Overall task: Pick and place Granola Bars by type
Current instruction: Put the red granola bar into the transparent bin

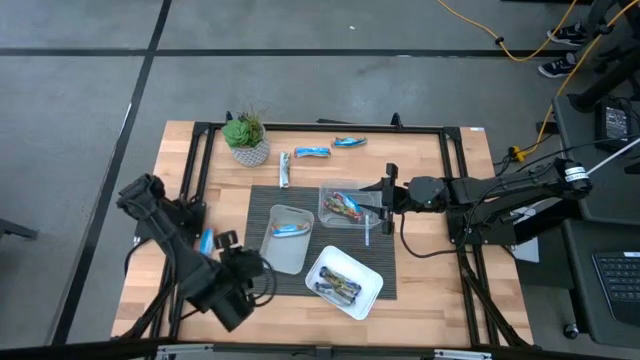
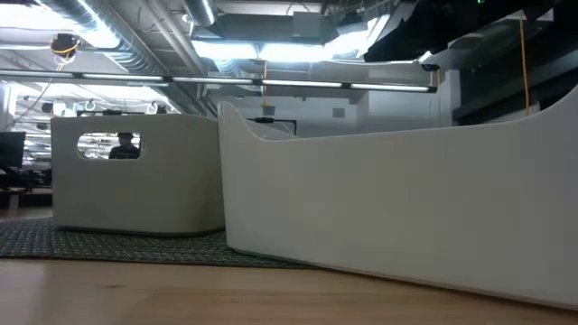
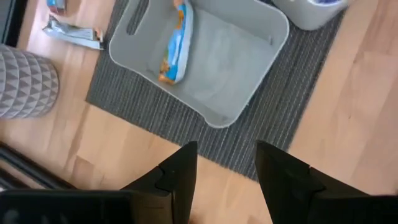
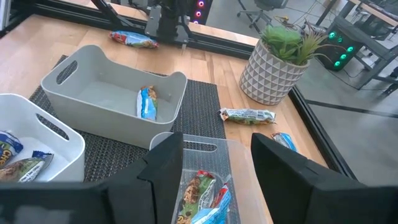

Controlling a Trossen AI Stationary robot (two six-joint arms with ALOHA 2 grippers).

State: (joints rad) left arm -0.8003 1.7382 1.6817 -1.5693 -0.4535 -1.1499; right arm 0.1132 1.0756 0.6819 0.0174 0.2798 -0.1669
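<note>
left gripper (image 3: 225,180): jaws released, empty, above surface (image 1: 430,180) edge by grey tray (image 1: 287,238) | right gripper (image 4: 216,165): jaws released, empty, over clear tray (image 1: 345,205) | Granola Bars: one blue in grey tray (image 3: 176,43), some in clear tray (image 4: 202,196) and white tray (image 1: 343,282), rest loose near plant (image 1: 246,138) and by left arm

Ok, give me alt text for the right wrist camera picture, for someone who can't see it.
The right gripper hangs open over a clear tray of granola bars. Beyond it a grey tray holds one blue bar, with a white tray beside it and a potted plant on the wooden table.
</note>
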